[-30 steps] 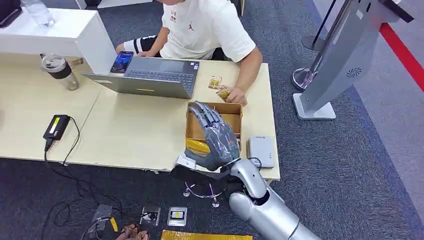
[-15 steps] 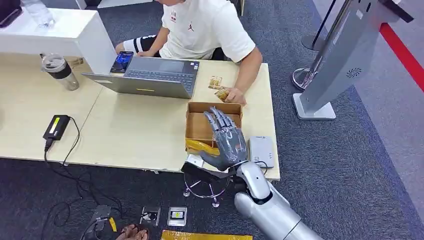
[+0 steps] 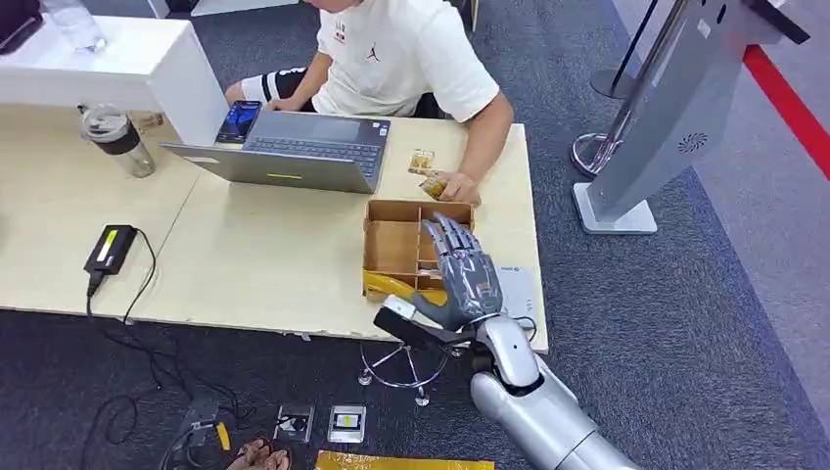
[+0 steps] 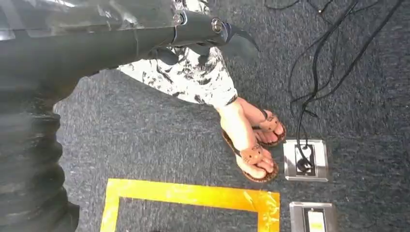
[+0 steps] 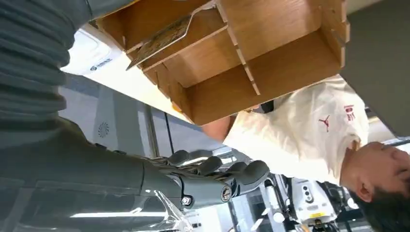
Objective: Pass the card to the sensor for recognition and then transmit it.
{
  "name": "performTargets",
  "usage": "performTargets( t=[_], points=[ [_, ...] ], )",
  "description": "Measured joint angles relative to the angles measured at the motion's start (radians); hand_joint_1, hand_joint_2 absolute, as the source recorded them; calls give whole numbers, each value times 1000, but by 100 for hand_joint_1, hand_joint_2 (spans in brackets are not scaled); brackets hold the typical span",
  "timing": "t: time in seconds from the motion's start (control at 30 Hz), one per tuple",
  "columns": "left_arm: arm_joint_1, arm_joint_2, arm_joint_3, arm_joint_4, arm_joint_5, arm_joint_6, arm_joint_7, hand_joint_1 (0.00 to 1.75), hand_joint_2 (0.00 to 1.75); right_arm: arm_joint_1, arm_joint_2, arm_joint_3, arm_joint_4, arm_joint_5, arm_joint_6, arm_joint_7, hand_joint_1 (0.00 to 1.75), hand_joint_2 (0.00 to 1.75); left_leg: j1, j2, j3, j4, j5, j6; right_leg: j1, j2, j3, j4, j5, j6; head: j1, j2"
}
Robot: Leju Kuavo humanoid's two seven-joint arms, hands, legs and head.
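A brown cardboard box (image 3: 395, 245) with dividers sits near the table's front right corner. In the right wrist view a thin card (image 5: 162, 35) leans inside one compartment of the box (image 5: 270, 58). The grey-white card sensor (image 3: 521, 286) lies just right of the box, also seen as the white sensor (image 5: 91, 54) in the right wrist view. My right hand (image 3: 460, 279) hovers over the box's right side and the sensor's edge, fingers (image 5: 217, 174) spread, holding nothing. My left hand (image 4: 193, 29) hangs over the floor with its fingers stretched out and nothing in them.
A person in a white shirt (image 3: 401, 49) sits behind the table, one hand (image 3: 458, 186) holding a small card by the box's far edge. A laptop (image 3: 294, 149), bottle (image 3: 117, 139) and power adapter (image 3: 110, 247) lie left. A grey kiosk (image 3: 666, 108) stands right. Sandalled feet (image 4: 254, 140) stand by yellow floor tape (image 4: 193, 194).
My right hand has moved right and down towards the table's front edge, from over the box's left compartments to over its right side and the sensor.
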Motion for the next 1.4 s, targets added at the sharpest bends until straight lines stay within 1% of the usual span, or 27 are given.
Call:
performTargets(
  t=[0.03,0.07,0.17,0.23,0.27,0.3,0.37,0.4,0.43,0.47,0.5,0.53,0.8,0.83,0.87,0.9,1.0,1.13,1.37,1.4],
  points=[
    [-1,0,0,0,-5,0,4,0,175,0,0,-1,5,1,0,1,7,175,0,0,0,0,0,0,0,0,0,0,0,0,0,0],
    [-2,0,0,0,-11,0,8,0,175,0,0,-2,8,3,0,3,14,175,0,0,0,0,0,0,0,0,0,0,0,0,0,0],
    [-9,0,1,-1,-26,0,16,0,175,0,0,-11,26,6,2,11,23,175,0,0,0,0,0,0,0,0,0,0,0,0,0,0],
    [-11,0,1,-1,-35,0,19,0,175,0,0,-17,31,7,3,13,33,175,0,0,0,0,0,0,0,0,0,0,0,0,0,0],
    [-12,0,1,-1,-39,0,22,0,175,0,0,-17,34,8,4,15,31,175,0,0,0,0,0,0,0,0,0,0,0,0,0,0],
    [-13,0,1,-1,-45,0,25,0,175,1,0,-17,36,9,5,17,42,175,0,0,0,0,0,0,0,0,0,0,0,0,0,0],
    [-15,0,1,-2,-53,-1,29,0,175,1,-1,-17,38,9,6,18,45,175,0,0,0,0,0,0,0,0,0,0,0,0,0,0],
    [-16,0,1,-2,-56,-1,30,0,175,1,-1,-17,38,9,8,18,54,175,0,0,0,0,0,0,0,0,0,0,0,0,0,0],
    [-19,0,1,-3,-63,-2,36,0,175,0,-2,-18,41,10,12,18,58,175,0,0,0,0,0,0,0,0,0,0,0,0,0,0],
    [-22,0,1,-3,-69,-3,39,0,175,1,-2,-18,43,11,16,18,58,175,0,0,0,0,0,0,0,0,0,0,0,0,0,0],
    [-25,0,1,-3,-73,-3,42,0,175,1,-2,-18,45,12,18,18,66,175,0,0,0,0,0,0,0,0,0,0,0,0,0,0],
    [-26,0,1,-3,-74,-4,43,0,175,1,-2,-18,46,12,20,18,70,175,0,0,0,0,0,0,0,0,0,0,0,0,0,0],
    [-40,0,1,-8,-107,-14,61,0,175,1,-2,-18,60,22,39,27,70,175,0,1,0,0,0,0,0,0,0,0,0,0,0,0],
    [-42,0,1,-8,-110,-14,64,0,175,1,-2,-18,60,23,41,29,73,175,0,1,0,0,0,0,0,0,0,0,0,0,0,0],
    [-44,0,1,-8,-113,-16,67,0,175,1,-2,-18,60,23,44,30,73,175,0,1,0,0,0,0,0,0,0,0,0,0,0,0],
    [-45,0,1,-8,-119,-17,69,0,175,1,-2,-18,60,24,48,31,79,175,0,1,0,0,0,0,0,0,0,0,0,0,0,0],
    [-50,0,1,-9,-132,-18,77,0,175,1,-4,-18,60,28,59,39,75,175,0,1,0,0,0,0,0,1,0,0,0,0,0,0],
    [-56,-1,1,-11,-151,-19,87,0,175,1,-9,-18,60,32,69,49,84,175,0,1,0,0,0,0,0,1,0,0,0,0,0,0],
    [-68,-3,1,-12,-175,-23,100,0,175,4,-18,-28,60,33,82,64,84,175,0,1,0,0,0,0,0,1,0,0,0,0,0,0],
    [-68,-3,1,-12,-176,-22,101,0,175,4,-19,-28,60,34,83,64,87,175,0,1,0,0,0,0,0,1,0,0,0,0,0,0]
  ],
)
